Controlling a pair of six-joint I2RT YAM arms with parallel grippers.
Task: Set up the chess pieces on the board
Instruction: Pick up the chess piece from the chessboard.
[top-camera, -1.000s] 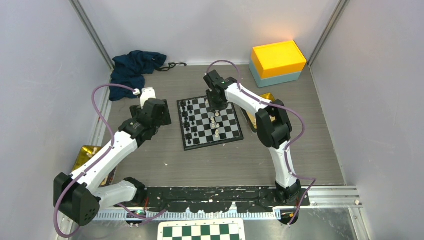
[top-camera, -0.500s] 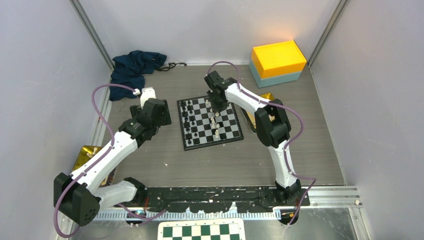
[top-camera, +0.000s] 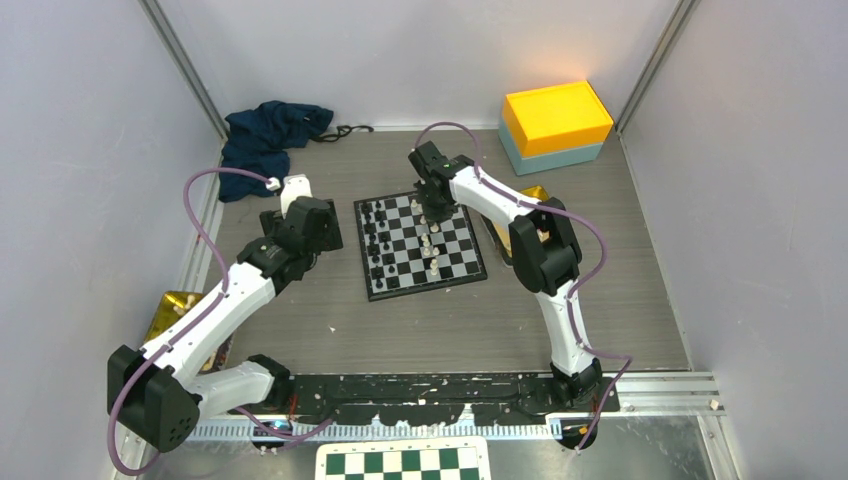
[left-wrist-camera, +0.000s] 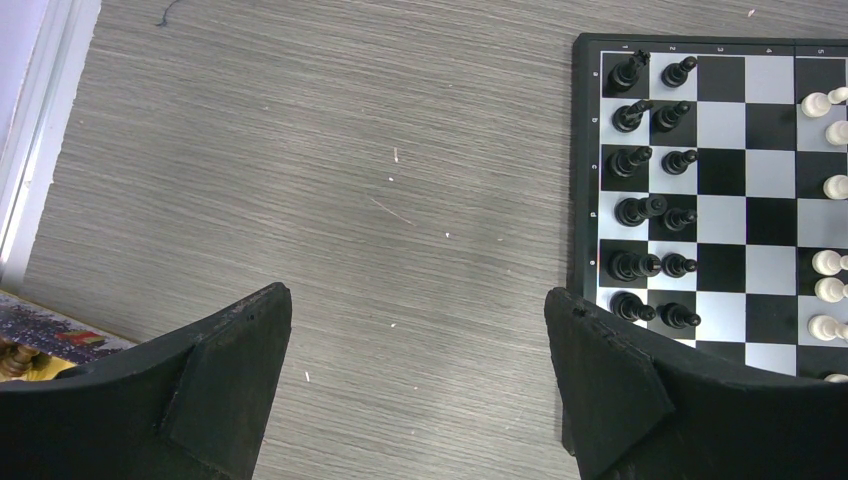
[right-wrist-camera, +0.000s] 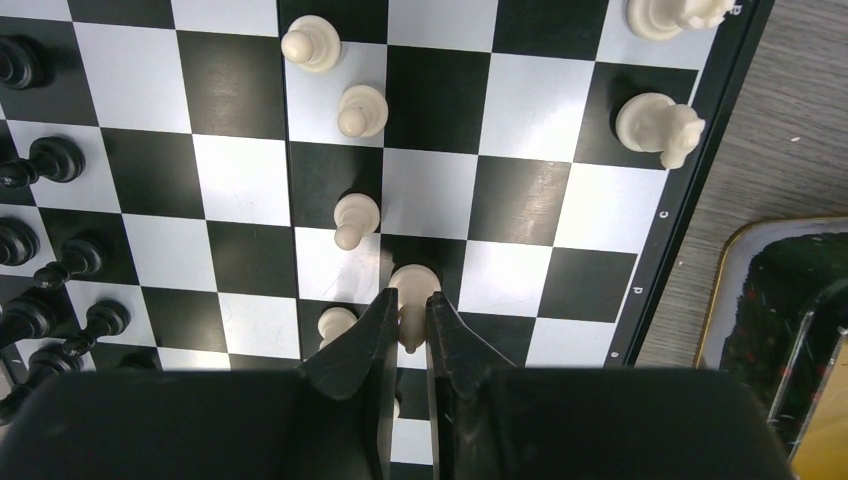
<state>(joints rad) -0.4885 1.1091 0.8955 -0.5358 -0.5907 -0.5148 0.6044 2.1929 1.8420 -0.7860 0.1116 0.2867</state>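
Progress was judged partial. Black pieces (left-wrist-camera: 645, 210) were found ranked in two files along the edge of the board (left-wrist-camera: 583, 150) nearest the left arm. That side appeared largely done, though its full count could not be confirmed. White pieces (right-wrist-camera: 357, 110) were found strung loosely across the middle squares, with only a few at the far edge — most were judged unplaced. One taller white piece (right-wrist-camera: 413, 285) was pinched by the right gripper (right-wrist-camera: 410, 300) on a mid-board square. The left gripper (left-wrist-camera: 418, 298) was spread wide over bare table (left-wrist-camera: 300, 150) beside the board — nothing was held.
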